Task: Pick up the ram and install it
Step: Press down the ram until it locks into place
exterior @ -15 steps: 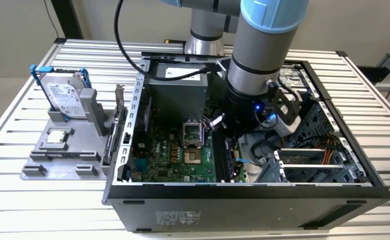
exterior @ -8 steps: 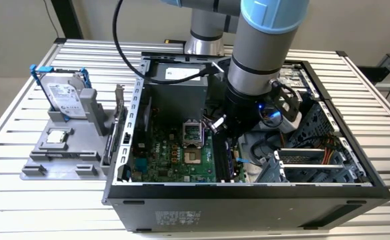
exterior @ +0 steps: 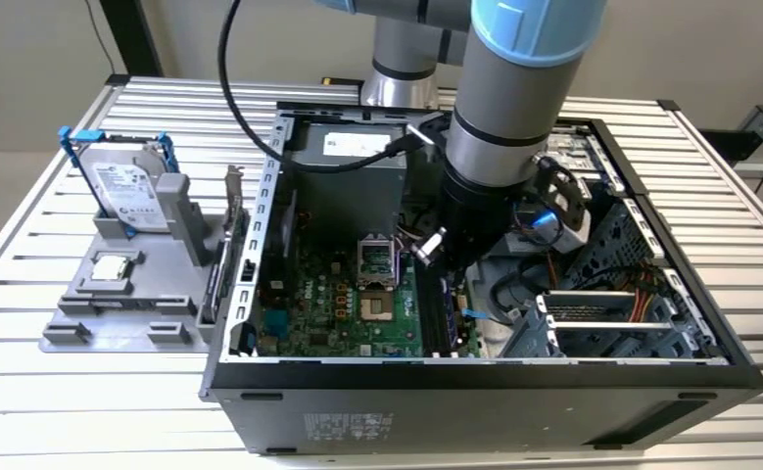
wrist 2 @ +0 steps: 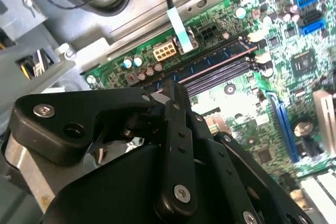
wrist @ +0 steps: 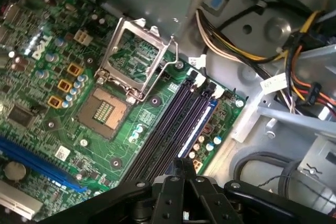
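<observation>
Gripper, black, linkage type, hangs inside the open dark-grey steel computer case, low over the near end of the memory bank; it also shows in the exterior view. It is shut, not parted; whether just together or clamped: cannot tell, since its own links cover the tip in both wrist views. Directly under the tip: the ram, a long thin dark-blue circuit-board stick, standing on edge in the outermost of the long black memory slots, on the side nearest the board's edge; seen also in the second wrist view. Long axis runs straight away from the gripper, parallel to the neighbouring slots, far end at the white latch tabs. Judgement: pick-up done, insertion step in hand; stick in its slot, full seating not confirmed. Next move calls for an even, straight downward press along the slot line, no tilt, until the latches close. Farther off: open square silver processor socket on the green motherboard. Well beyond, outside the case: silver hard drive in blue-tabbed bracket.
</observation>
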{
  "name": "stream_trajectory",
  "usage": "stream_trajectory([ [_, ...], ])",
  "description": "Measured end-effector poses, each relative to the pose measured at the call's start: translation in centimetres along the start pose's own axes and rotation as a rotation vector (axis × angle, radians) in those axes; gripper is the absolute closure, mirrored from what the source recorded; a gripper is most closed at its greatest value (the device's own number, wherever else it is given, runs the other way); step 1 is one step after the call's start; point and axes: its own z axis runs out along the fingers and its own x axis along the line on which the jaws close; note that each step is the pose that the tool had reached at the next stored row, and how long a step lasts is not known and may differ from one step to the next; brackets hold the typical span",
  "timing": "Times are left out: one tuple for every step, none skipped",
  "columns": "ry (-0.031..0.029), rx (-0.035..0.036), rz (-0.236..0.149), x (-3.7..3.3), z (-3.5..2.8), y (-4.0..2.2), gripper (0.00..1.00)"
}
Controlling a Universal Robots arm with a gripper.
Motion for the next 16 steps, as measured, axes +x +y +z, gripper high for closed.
stream_trajectory([
  [-0.0002, -0.0007, -0.017, 0.0, 0.0, 0.0, 1.0],
  [-0.0003, -0.0012, -0.032, 0.0, 0.0, 0.0, 1.0],
  [-0.0004, -0.0018, -0.05, 0.0, 0.0, 0.0, 1.0],
  [-0.0006, -0.0025, -0.066, 0.0, 0.0, 0.0, 1.0],
  [-0.0007, -0.0031, -0.082, 0.0, 0.0, 0.0, 1.0],
  [-0.0009, -0.0036, -0.098, 0.0, 0.0, 0.0, 1.0],
  [-0.001, -0.0042, -0.113, 0.0, -0.01, 0.0, 1.0],
  [-0.0012, -0.0047, -0.128, 0.0, -0.01, 0.0, 1.0],
  [-0.0013, -0.0053, -0.143, 0.0, -0.01, 0.0, 1.0],
  [-0.0014, -0.0057, -0.155, 0.0, -0.01, 0.0, 1.0],
  [-0.0014, -0.0062, -0.168, 0.0, -0.02, 0.0, 1.0],
  [-0.0015, -0.0067, -0.181, 0.0, -0.02, 0.0, 1.0],
  [-0.0016, -0.0071, -0.193, 0.0, -0.02, 0.0, 1.0],
  [-0.0017, -0.0076, -0.207, 0.0, -0.02, 0.0, 1.0],
  [-0.0018, -0.0081, -0.221, 0.0, -0.02, 0.0, 1.0],
  [-0.002, -0.0087, -0.237, 0.0, -0.02, 0.0, 1.0],
])
